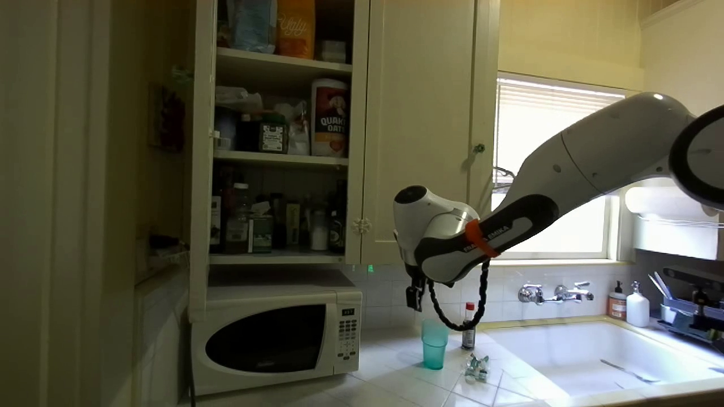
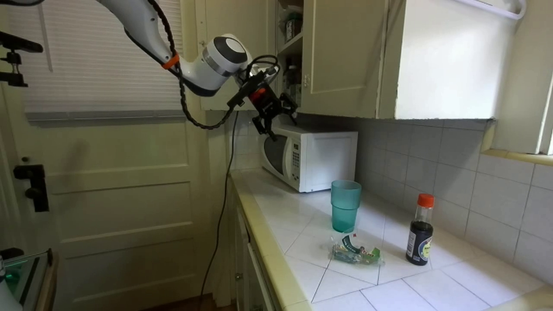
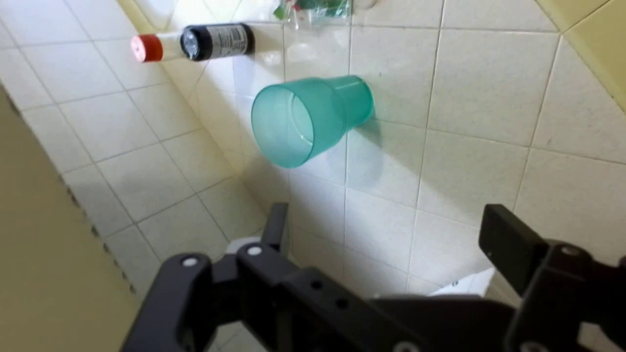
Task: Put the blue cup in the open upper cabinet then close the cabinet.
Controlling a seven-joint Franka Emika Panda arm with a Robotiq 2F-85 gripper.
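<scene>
The blue cup (image 1: pixel 434 347) stands upright on the white tiled counter, right of the microwave; it also shows in an exterior view (image 2: pixel 345 205) and in the wrist view (image 3: pixel 325 107), its rim tilted toward the camera. My gripper (image 2: pixel 285 129) is open and empty, in the air above the counter, apart from the cup. Its two fingers are spread wide in the wrist view (image 3: pixel 386 212), with the cup beyond them. The upper cabinet (image 1: pixel 277 259) is open, shelves crowded with bottles, jars and boxes. Its door (image 2: pixel 242 34) is swung out; it also shows nearly edge-on (image 1: pixel 201 169).
The microwave (image 1: pixel 271 339) sits below the open cabinet. A dark bottle with a red cap (image 2: pixel 419 242) and a crumpled clear plastic packet (image 2: pixel 354 252) lie near the cup, the bottle upright. A closed cabinet door (image 1: pixel 421 130) adjoins the shelves. A sink (image 1: pixel 565 350) is at the right.
</scene>
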